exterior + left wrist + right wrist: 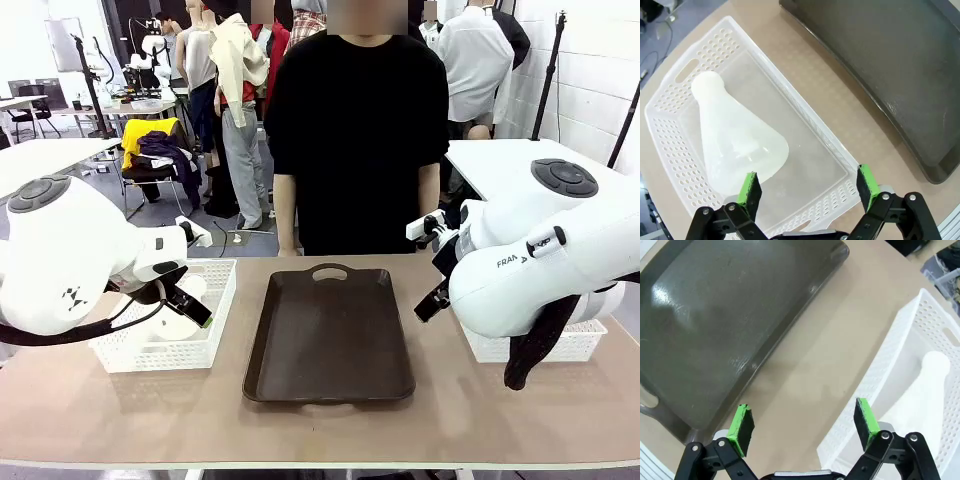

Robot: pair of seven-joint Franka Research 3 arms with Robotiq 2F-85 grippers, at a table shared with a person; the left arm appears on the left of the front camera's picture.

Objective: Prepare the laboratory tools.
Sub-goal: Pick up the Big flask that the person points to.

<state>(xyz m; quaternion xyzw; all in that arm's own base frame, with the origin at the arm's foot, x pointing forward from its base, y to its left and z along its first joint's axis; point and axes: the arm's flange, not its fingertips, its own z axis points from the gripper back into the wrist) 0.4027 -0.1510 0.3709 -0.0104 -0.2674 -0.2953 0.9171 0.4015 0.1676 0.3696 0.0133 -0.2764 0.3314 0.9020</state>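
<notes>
frosted translucent flask [735, 145]; perforated white plastic basket [810, 145]; glossy dark tray [705, 320]; matt tan table [500, 420].

1. The right arm [540, 270] covers most of the right basket [580, 345] at the right edge of the desk [130, 410].
2. The left flask [735, 145] has its base rim tucked behind a pad [749, 192] of the left hand [809, 187].
3. The right flask [922, 400] loses its base behind the right hand [803, 421].

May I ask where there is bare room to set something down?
The dark brown plastic tray is bare throughout; bare tabletop flanks it and runs along the near edge. Crowded: the left white mesh basket holds a frosted conical flask under the left gripper; the right basket holds another flask near the right gripper.
</notes>
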